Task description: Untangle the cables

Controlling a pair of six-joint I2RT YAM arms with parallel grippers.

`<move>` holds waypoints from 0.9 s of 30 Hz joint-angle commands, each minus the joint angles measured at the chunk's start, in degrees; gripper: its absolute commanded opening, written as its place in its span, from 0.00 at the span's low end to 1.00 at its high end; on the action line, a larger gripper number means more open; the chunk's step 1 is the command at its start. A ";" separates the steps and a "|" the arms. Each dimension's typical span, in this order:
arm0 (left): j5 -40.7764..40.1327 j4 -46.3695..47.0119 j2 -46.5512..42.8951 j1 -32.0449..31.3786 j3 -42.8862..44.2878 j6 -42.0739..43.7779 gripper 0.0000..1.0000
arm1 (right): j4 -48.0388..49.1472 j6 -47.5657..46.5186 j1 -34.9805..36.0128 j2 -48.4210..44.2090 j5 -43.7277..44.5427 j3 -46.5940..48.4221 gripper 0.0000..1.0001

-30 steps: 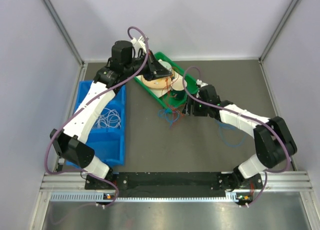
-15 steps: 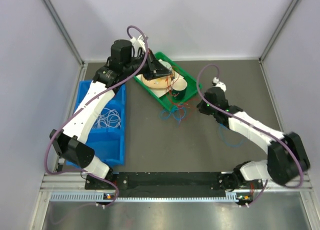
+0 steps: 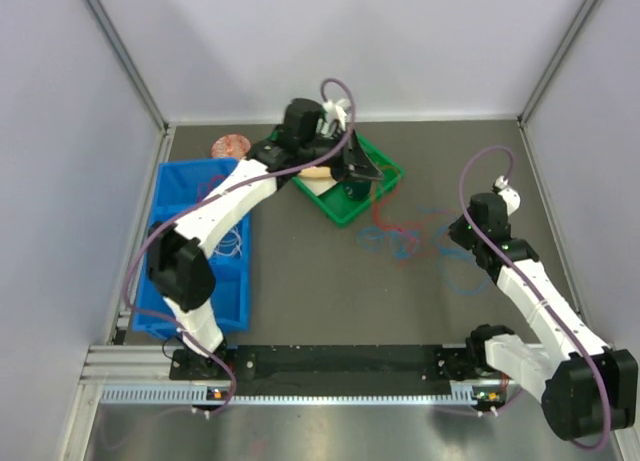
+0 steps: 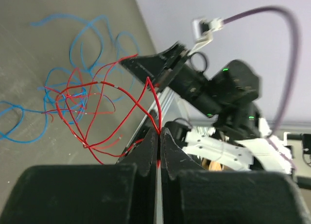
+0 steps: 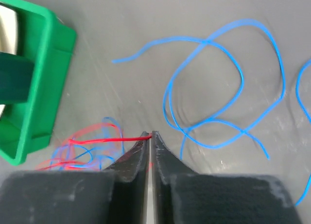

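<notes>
The red cable (image 3: 383, 214) stretches in loops between my two grippers over the table. My left gripper (image 3: 366, 171) is over the green tray (image 3: 343, 211) and is shut on one part of the red cable (image 4: 97, 112). My right gripper (image 3: 458, 233) is shut on another part of the red cable (image 5: 95, 140). Blue cable (image 3: 425, 239) lies tangled with the red one, with more loops on the table (image 5: 218, 88) (image 4: 87, 44). The white cable (image 3: 234, 243) lies in the blue bin (image 3: 190, 176).
The green tray (image 5: 34, 88) holds a wooden dish and a dark green cup, mostly hidden under my left arm. A brown disc (image 3: 232, 144) lies at the back next to the bin. Walls close in the table on three sides.
My right gripper has pulled back to the right, dragging the red and blue tangle off the tray's front onto the table. My left gripper has swung right across the tray, holding the red cable.
</notes>
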 commanded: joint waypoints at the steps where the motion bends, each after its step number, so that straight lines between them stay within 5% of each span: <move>1: 0.48 3.39 4.89 -2.29 2.14 3.03 0.00 | -2.80 1.83 -1.30 0.30 -4.29 -0.34 0.26; 4: -0.92 1.80 6.57 -2.20 4.52 4.08 0.00 | -2.63 3.06 -1.21 -1.01 -8.34 0.19 0.44; 12: -5.84 0.91 9.12 -2.29 3.64 5.49 0.00 | -3.77 8.76 0.80 -6.28 -12.49 -1.12 0.41; 19: -9.01 -1.36 15.62 -2.38 10.49 6.72 0.00 | -3.42 8.60 16.62 -6.29 -7.66 0.36 0.41; 27: -9.19 -0.67 19.76 -2.29 11.47 4.18 0.00 | -1.40 5.26 18.30 6.00 -10.74 1.59 0.42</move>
